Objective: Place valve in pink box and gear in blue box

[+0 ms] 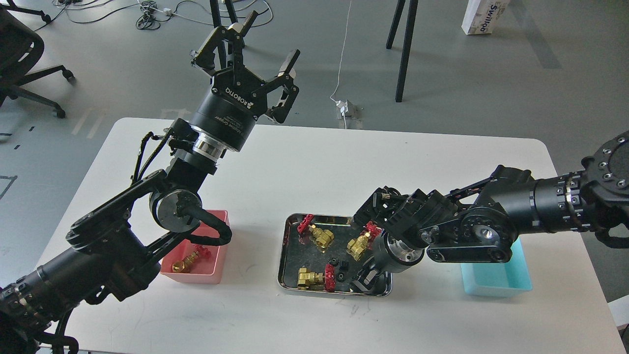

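A steel tray [290,260] at the table's middle holds three brass valves with red handwheels [319,236] [359,245] [312,278] and small black gears [339,265]. One more valve [189,259] lies in the pink box [216,265] at the left, partly behind my left arm. The blue box [496,282] stands at the right, partly under my right arm. My left gripper [258,44] is open and empty, raised high above the table's far left. My right gripper [363,284] points down into the tray's near right corner; its fingers are dark and mostly hidden.
The white table [304,167] stretches well past the tray's front. Beyond its far edge are black stand legs [405,49], floor cables [147,14], an office chair [24,64] and a white carton [484,14].
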You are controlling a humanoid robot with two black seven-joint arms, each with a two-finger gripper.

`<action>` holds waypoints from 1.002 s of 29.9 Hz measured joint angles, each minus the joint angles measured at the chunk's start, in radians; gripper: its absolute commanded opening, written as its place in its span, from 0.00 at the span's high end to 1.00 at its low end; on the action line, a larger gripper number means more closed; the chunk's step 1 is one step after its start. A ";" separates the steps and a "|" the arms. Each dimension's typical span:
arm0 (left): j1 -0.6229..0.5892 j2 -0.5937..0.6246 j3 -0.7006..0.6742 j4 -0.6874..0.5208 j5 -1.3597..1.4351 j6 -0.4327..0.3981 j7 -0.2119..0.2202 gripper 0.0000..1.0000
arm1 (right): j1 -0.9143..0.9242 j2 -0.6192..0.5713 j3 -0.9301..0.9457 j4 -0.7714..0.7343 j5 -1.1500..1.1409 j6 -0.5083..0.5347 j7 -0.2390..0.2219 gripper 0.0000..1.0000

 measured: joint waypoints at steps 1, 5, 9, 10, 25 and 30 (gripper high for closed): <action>0.001 0.000 0.000 0.001 0.000 0.000 0.000 0.21 | -0.001 0.000 0.000 -0.003 -0.006 0.000 0.000 0.46; 0.001 0.000 0.000 0.002 0.000 0.000 0.000 0.21 | -0.010 0.000 0.000 -0.010 -0.015 0.000 0.000 0.46; 0.001 0.000 0.000 0.003 0.000 -0.001 0.000 0.21 | -0.015 0.000 0.001 -0.010 -0.017 0.000 0.000 0.48; 0.001 0.000 0.000 0.003 0.000 -0.001 0.000 0.21 | -0.016 0.000 0.001 -0.010 -0.017 0.000 0.000 0.50; 0.006 -0.002 0.002 0.012 0.000 -0.003 0.000 0.21 | -0.019 0.000 -0.009 -0.007 -0.020 0.000 -0.002 0.55; 0.007 -0.002 0.001 0.012 0.000 -0.003 0.000 0.21 | -0.019 0.000 -0.014 -0.007 -0.020 0.002 -0.002 0.55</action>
